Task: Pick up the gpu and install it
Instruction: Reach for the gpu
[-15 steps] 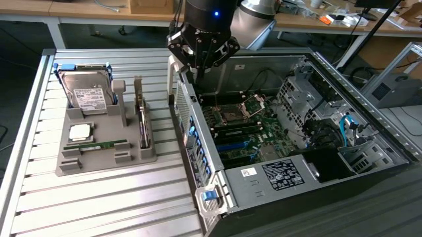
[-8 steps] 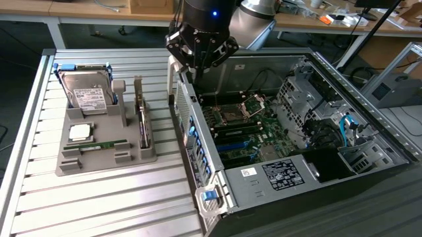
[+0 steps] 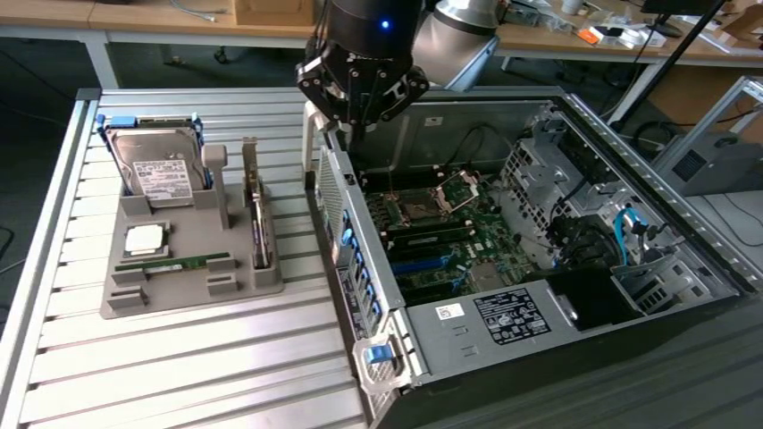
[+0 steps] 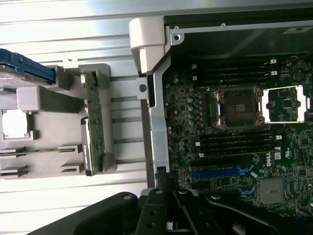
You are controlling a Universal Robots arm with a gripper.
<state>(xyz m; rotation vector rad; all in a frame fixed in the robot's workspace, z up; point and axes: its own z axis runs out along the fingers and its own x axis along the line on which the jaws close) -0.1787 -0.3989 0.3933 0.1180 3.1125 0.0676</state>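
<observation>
1. The slatted aluminium table takes up the exterior view's left and lower parts. It carries everything else, and we judge its flat top is there to give the arm one steady working level.
2. The open computer case lies on its side across the exterior view's right half. Its side panel is off, so the inside faces up and can be reached from above.
3. The motherboard sits flat on the case floor, with the empty CPU socket near the centre of the frame. A blue expansion slot lies just below it in the picture.
4. The grey parts holder rests on the table at the exterior view's left, well apart from the motherboard. Its grooves keep each part in a fixed pose.
5. The gripper hangs at the upper centre of the frame, above the case's left wall. Its fingers are pressed together and nothing is pinched between them.
6. The hard drive stands upright at the holder's upper end, in a blue frame.
7. The gpu stands on its long edge in the slot along the holder's right side, untouched and not yet installed. We think it stands on edge so that its upper edge is free for a pinch.
8. A processor chip and a green RAM stick lie in the holder's lower pockets.
</observation>
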